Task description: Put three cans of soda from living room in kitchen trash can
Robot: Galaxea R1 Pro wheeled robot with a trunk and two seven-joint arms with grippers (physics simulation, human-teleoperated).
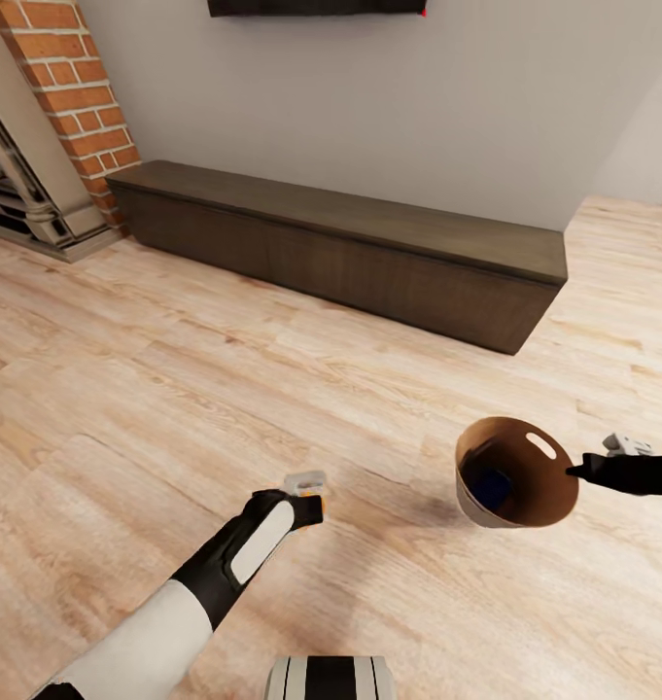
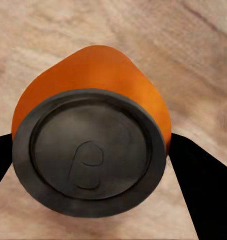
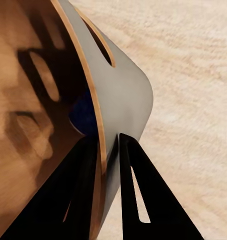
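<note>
You have one can of soda (image 2: 91,145) clamped between the fingers of your left gripper (image 1: 309,494), its orange body and dark metal top facing the left wrist camera with a black finger on either side, and in the head view it hangs above the plank floor (image 1: 175,369), on your left of the tash can (image 1: 515,473) and near it. Your right gripper (image 3: 109,150) is closed on that tash can's rim, one finger inside the brown wall and one outside the grey wall, holding the pail clear of the floor and tilted so that its mouth opens toward you. Something dark and blue lies deep inside it; you cannot tell from these views whether that is a can. You are in the living room, with the long dark cabinet (image 1: 350,253) beyond the tash can and the brick fireplace (image 1: 68,107) off to the left of that cabinet. By my reading, the can in hand is ready to go in, while the other cans and the trip to the kitchen remain unaccounted for.
</note>
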